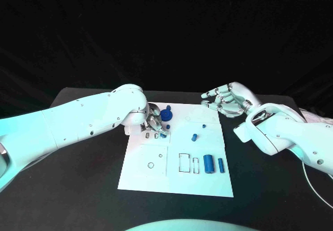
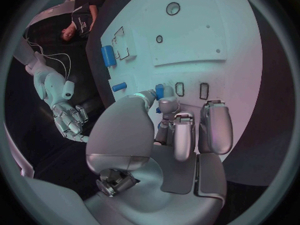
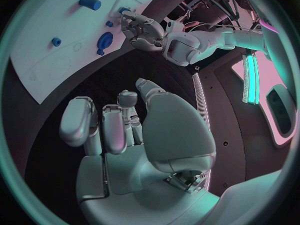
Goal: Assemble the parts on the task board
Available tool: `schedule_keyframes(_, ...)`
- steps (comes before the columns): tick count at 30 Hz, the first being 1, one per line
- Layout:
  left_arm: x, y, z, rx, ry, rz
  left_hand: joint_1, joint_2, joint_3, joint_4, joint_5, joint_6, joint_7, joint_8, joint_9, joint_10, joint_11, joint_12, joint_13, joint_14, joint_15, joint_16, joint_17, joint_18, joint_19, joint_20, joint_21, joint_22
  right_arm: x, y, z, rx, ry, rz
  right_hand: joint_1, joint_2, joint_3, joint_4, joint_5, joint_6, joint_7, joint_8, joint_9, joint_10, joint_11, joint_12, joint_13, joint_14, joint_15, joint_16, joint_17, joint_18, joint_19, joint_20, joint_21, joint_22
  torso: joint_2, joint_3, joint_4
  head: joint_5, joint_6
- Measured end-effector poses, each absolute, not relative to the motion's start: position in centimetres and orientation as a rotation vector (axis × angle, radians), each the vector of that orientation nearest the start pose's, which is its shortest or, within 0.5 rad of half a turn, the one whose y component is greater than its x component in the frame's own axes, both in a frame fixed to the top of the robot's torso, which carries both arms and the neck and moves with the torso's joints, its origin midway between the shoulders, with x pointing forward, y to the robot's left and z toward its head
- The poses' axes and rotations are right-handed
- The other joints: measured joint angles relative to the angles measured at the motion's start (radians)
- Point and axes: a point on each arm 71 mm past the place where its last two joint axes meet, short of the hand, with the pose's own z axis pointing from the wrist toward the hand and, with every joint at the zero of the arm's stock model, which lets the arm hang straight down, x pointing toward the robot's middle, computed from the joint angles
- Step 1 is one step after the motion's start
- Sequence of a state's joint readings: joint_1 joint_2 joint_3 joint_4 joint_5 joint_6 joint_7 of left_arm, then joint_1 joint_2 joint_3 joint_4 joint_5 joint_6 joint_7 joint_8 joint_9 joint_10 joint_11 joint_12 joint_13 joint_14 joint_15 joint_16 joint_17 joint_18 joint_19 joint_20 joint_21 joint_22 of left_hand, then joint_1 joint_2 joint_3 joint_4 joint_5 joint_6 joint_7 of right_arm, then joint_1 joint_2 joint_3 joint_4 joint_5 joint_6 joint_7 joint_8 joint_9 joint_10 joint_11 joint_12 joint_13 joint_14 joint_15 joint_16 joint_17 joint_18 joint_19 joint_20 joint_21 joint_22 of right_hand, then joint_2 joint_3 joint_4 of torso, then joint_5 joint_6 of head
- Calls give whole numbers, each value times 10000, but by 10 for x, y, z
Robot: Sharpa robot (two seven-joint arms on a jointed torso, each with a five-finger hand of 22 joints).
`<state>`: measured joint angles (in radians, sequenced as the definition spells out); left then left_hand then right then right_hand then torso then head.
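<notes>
- Head view: white board (image 1: 142, 174) lies mid tabletop (image 1: 83, 192). Left robot hand (image 1: 157, 123) sits over the board's far-left part, fingers curled down, pinching a small blue piece (image 1: 163, 135) at its fingertips.
- Head view: blue gear-like piece (image 1: 167, 113) just beside that hand, on the board's far edge. Short blue peg (image 1: 194, 137) near board centre, tiny blue bit (image 1: 203, 126) just beyond it. Two blue cylinders at the near-right: thick one (image 1: 209, 164) and thin one (image 1: 221, 165), side by side, apart from each other.
- Head view: right robot hand (image 1: 227, 99) hovers past the board's far-right corner, fingers apart and lightly curled, holding nothing.
- Left wrist view: left robot hand (image 2: 178, 127) over the board (image 2: 206, 40); thumb and a finger meet on the small blue piece (image 2: 159, 91), next to two outlined slots. Blue cylinder (image 2: 109, 55) and short peg (image 2: 119, 87) lie further along the board. Right robot hand (image 2: 70, 117) seen off the board's side, fingers loose.
- Right wrist view: right robot hand (image 3: 119, 127) above bare dark tabletop (image 3: 125, 75), fingers spread, empty. Beyond: board (image 3: 37, 60) w/ blue gear-like piece (image 3: 104, 39), a cylinder (image 3: 90, 3), small peg (image 3: 56, 42); left robot hand (image 3: 140, 29) bent over the board's edge.
</notes>
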<state>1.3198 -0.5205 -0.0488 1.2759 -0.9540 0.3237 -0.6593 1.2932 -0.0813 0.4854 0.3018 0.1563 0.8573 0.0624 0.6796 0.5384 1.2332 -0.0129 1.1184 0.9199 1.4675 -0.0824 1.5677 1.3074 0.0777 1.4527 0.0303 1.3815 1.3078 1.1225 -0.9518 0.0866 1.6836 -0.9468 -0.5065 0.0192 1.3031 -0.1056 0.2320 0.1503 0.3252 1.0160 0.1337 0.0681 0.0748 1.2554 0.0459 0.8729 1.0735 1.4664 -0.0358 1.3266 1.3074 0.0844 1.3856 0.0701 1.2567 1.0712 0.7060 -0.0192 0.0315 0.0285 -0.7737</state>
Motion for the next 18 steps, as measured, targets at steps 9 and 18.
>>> schedule_keyframes(9, 517, 132, -190, -1469, 24579, -3998, -634, -305, 741, -443, 164, 1, 2, 166, 250, 177, -36, 0, 156, 0, 1, 0, -1, 0, -1, 1, 0, -1, 462, -218, -155, 3980, 15258, 9994, 0, 0, 0, 0, 0, 0, 0, 0, 0, 0, 0, 0, 0, 0, 0, 0, -1, 1, 0, 0, 1, 1, -19, 10, 26, 35, 1)
schedule_keyframes(18, 506, 145, -184, -2133, 23876, -4486, -801, -395, 940, -589, 247, 75, -37, 241, 322, 292, -77, 124, 304, 0, 1, 0, -1, -156, 19, -18, 75, -1, 462, -219, -156, 3921, 15279, 9926, 0, 0, 0, 0, 0, 0, 0, 0, 0, 0, 0, -42, -27, 0, 0, -39, 1, 0, 0, 0, 1, -19, -53, 59, 66, 99, 25)
